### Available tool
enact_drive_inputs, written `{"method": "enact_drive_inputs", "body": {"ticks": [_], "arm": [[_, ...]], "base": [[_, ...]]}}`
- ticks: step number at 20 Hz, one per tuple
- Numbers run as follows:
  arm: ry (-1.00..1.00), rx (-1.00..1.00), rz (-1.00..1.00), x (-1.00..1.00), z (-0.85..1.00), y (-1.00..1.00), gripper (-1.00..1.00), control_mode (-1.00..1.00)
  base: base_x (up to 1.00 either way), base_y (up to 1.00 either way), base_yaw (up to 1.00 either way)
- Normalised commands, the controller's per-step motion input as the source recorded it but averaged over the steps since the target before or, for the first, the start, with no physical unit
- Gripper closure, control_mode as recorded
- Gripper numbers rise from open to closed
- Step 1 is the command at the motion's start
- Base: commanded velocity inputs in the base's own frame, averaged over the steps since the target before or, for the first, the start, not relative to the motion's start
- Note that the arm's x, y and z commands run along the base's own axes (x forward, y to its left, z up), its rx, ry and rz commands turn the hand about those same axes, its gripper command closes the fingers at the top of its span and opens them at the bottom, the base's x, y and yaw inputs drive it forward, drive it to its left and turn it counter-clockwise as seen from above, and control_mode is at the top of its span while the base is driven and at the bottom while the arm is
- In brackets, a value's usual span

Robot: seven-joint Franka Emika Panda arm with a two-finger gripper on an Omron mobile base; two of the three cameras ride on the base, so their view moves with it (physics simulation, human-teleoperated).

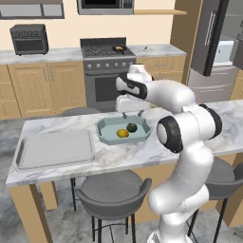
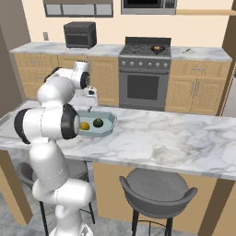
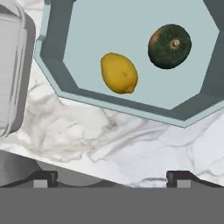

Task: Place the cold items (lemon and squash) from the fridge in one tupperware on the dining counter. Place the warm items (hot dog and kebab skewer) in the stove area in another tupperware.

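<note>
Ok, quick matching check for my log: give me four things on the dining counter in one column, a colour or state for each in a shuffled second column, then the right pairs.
Things:
1. lemon
2. squash
3. tupperware
4. gripper

States:
A. pale blue, holding two items
B. open, holding nothing, above the counter
C. yellow, lying inside the container
D. dark green and round, lying apart from the yellow fruit

Pairs: 1-C, 2-D, 3-A, 4-B

place: home kitchen | evidence: black-and-steel gas stove point(image 1: 108, 71) at far wall; light wooden cabinets point(image 1: 35, 88); white marble surface point(image 2: 161, 138); grey bar stools point(image 1: 113, 190)
</note>
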Motion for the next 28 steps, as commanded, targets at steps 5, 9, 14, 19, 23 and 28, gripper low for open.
{"method": "enact_drive_inputs", "body": {"ticks": [5,9,14,19,23,28], "arm": [[-0.06,0.05,-0.05,-0.8,0.66,-0.43,-1.0,-1.0],[-0.05,0.05,-0.04,-0.87,0.59,-0.43,-1.0,-1.0],[-0.06,0.02,-0.04,-0.94,0.58,-0.38,-1.0,-1.0],[-0.03,0.0,-0.03,-0.99,0.51,-0.22,-1.0,-1.0],[-0.15,0.0,-0.05,-1.0,0.24,-0.06,-1.0,-1.0],[-0.15,0.0,-0.03,-0.84,0.01,0.0,-1.0,-1.0]], "base": [[0.0,0.0,0.0],[0.0,0.0,0.0],[0.0,0.0,0.0],[0.0,0.0,0.0],[0.0,0.0,0.0],[0.0,0.0,0.0]]}}
